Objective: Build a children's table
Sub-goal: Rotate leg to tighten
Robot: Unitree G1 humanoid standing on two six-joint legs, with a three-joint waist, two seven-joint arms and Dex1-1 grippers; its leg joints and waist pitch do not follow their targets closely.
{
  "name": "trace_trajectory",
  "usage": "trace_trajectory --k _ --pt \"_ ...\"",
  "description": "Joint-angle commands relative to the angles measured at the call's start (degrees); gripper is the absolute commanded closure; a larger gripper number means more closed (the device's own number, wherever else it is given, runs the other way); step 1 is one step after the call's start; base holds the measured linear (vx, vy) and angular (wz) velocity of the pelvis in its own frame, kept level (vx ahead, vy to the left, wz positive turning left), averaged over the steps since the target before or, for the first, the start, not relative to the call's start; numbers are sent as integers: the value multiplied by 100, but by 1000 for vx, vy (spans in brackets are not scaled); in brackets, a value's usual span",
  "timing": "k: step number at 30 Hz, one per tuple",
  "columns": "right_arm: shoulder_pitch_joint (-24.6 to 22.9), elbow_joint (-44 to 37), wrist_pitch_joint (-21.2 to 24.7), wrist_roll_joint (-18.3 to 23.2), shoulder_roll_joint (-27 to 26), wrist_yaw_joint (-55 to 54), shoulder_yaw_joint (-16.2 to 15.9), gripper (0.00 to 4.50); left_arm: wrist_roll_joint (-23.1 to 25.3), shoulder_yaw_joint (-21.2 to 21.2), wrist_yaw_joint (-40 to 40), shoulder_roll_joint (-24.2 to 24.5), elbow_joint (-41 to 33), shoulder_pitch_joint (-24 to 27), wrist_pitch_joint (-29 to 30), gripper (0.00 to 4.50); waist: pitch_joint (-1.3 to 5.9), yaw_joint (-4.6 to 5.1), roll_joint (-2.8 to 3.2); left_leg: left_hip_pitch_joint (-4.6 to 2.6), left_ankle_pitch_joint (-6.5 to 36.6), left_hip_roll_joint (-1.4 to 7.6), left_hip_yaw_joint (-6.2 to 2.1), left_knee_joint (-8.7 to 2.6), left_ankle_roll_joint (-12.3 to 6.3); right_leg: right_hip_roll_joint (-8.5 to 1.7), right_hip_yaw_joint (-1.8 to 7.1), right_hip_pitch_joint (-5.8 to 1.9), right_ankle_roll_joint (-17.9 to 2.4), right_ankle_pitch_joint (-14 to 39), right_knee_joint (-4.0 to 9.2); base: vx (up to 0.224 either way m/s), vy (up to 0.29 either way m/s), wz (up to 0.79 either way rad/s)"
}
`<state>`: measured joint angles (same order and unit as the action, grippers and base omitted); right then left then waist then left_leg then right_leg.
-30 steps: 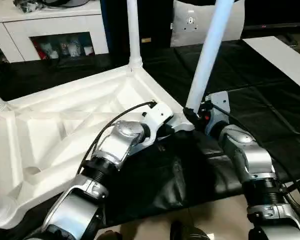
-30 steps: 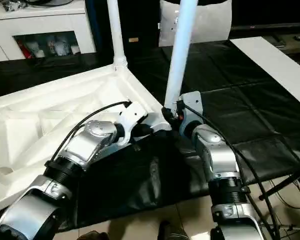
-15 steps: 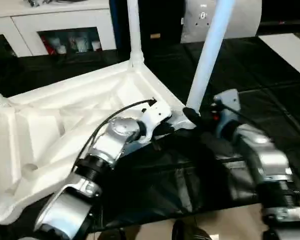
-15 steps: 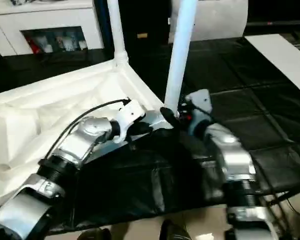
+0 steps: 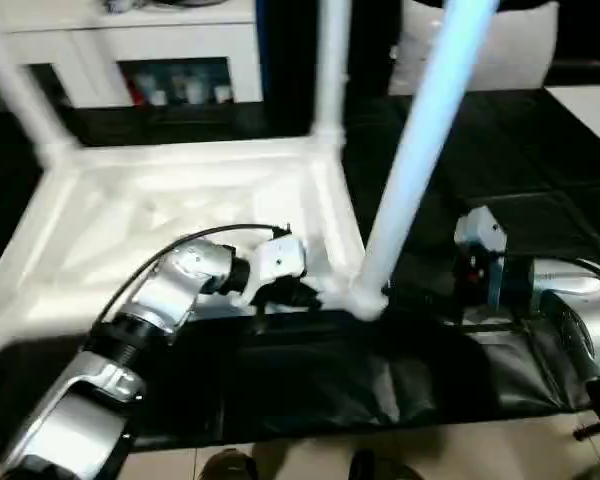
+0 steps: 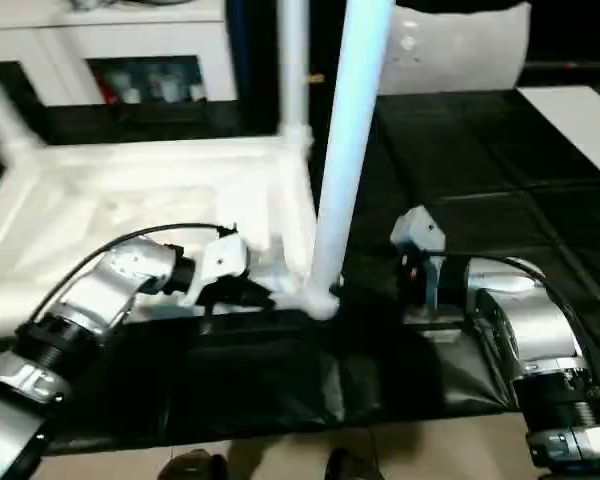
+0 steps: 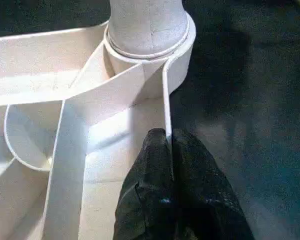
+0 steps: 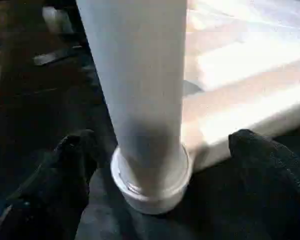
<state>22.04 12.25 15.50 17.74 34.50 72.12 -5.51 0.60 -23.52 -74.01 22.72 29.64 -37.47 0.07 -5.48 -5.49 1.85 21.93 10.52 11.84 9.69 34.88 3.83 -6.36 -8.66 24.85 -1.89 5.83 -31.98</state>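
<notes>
A desk [image 5: 500,150] under a black cover fills the foreground, with white cabinets [image 5: 130,50] behind it at about 11 o'clock.

The left gripper [image 7: 169,150] is closed tight on a thin upright rib of the children's table [image 5: 180,210], its two black fingers [image 7: 150,165] pinching the white wall from either side just beside the nearest corner socket [image 5: 365,298]. That rib runs straight into the socket, where a white leg [image 5: 420,150] stands seated and leans away toward 1 o'clock.

The right gripper [image 8: 160,145] stands wide open around the foot of the same leg, one black finger on each side and neither one touching the tube; it holds nothing. From the head cameras the right wrist [image 5: 480,260] sits at 3 o'clock of the socket, a little apart from it.

The children's table lies upside down on the black cover, ribbed underside up, reaching from the centre toward 9 o'clock. A second leg [image 5: 330,60] rises from the far corner at 12 o'clock, and another [image 5: 20,95] slants up at 10 o'clock.
</notes>
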Motion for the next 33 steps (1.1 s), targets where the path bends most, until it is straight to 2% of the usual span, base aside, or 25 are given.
trace_trajectory --k 1,3,4,6,9,11,13,15,26,31,33 --pt "-23 -146 92 132 105 323 -65 36 -77 -198 -453 25 -318 27 -214 450 520 13 -96 -98 1213 149 -3 -401 -550 -254 285 -413 -675 2607 384 0 0 0" --pt "-35 -226 270 268 140 552 -122 42 -121 -240 -670 75 -422 60 -252 450 530 2 -110 -84 1158 148 -4 -401 -554 -247 291 -420 -706 2529 359 0 0 0" --pt "-45 -267 325 319 160 655 -158 68 -152 -256 -762 91 -471 74 -271 450 533 -4 -111 -97 1162 159 -3 -400 -549 -252 299 -408 -737 2496 352 0 0 0" --pt "-86 -362 388 375 210 818 -242 76 -206 -287 -887 115 -548 91 -280 450 529 -19 -116 -94 1173 154 1 -402 -523 -255 303 -411 -732 2519 356 0 0 0" --pt "-105 -388 411 386 237 922 -309 83 -226 -309 -944 116 -584 85 -301 450 528 -38 -123 -81 1166 139 2 -399 -489 -262 299 -420 -654 2654 373 0 0 0" --pt "-105 -399 464 409 231 957 -326 121 -222 -320 -984 111 -595 78 -324 450 529 -38 -128 -82 1166 130 2 -397 -462 -258 290 -420 -600 2732 388 0 0 0" --pt "-100 -413 513 433 224 992 -328 123 -224 -322 -1004 103 -618 78 -317 450 526 -40 -122 -84 1171 128 1 -396 -448 -258 285 -416 -564 2780 399 0 0 0" --pt "-94 -418 539 448 224 1008 -336 150 -227 -326 -1017 101 -627 78 -312 450 528 -46 -125 -87 1166 129 -2 -397 -453 -250 281 -413 -542 2788 400 0 0 0" --pt "-181 -561 790 564 181 1103 -460 241 -270 -294 -927 75 -659 112 -176 450 539 -68 -127 -81 1062 141 0 -395 -462 -251 297 -412 -605 2596 370 0 0 0" --pt "-343 -774 1057 673 -43 512 -287 252 -247 -9 -81 -230 -558 3 549 450 514 -66 -112 -102 1164 136 7 -402 -416 -244 291 -401 -584 2730 411 0 0 0" --pt "-348 -795 1183 587 -165 152 -261 253 -252 62 146 -329 -564 -28 774 450 496 -34 -124 -93 1295 93 -3 -397 -337 -242 239 -417 -423 3094 470 0 0 0"
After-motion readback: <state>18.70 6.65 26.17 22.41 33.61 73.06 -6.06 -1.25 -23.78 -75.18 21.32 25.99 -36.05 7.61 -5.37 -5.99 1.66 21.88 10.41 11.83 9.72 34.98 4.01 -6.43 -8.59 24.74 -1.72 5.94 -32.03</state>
